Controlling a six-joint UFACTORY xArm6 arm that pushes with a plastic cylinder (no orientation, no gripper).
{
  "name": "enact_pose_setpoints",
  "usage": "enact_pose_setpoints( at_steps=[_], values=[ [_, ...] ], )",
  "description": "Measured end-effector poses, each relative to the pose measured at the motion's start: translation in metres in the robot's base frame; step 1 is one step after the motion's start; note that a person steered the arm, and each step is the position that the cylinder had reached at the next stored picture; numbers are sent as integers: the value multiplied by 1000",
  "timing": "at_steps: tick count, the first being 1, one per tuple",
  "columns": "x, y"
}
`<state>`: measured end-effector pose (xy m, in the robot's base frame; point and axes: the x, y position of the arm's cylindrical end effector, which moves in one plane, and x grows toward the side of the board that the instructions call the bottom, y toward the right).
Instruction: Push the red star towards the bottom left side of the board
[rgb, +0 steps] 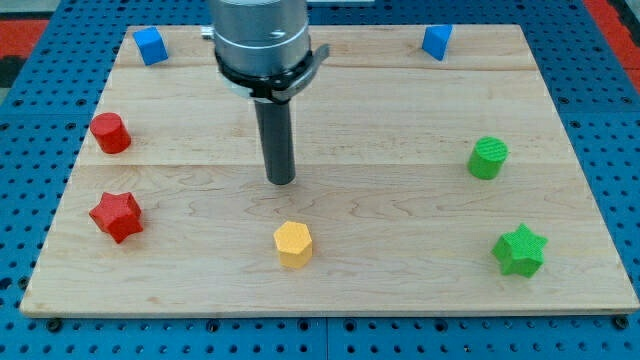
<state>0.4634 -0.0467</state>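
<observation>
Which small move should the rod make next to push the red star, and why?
Probably my tip should first travel toward the view's left and slightly up, to reach the upper right side of the red star. The tip stands apart from it, right of it, above the yellow block; pushing from there would drive it down-left.

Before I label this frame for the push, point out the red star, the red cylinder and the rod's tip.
red star (116, 216), camera view, middle of its top face.
red cylinder (109, 132), camera view, centre of the block.
my tip (282, 181), camera view, very end of the rod, right of and above the red star, not touching it.
</observation>
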Motion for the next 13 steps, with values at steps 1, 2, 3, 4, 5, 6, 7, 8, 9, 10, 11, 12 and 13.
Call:
enact_pose_setpoints(
  at_steps=[1, 2, 3, 4, 5, 6, 7, 8, 9, 10, 11, 12, 13],
  values=[
    [0, 0],
    [0, 0],
    [0, -7],
    [0, -22],
    [0, -33],
    [0, -42],
    [0, -44],
    [0, -55],
    [0, -65],
    [0, -72],
    [0, -76],
    [0, -70],
    [0, -70]
  ],
)
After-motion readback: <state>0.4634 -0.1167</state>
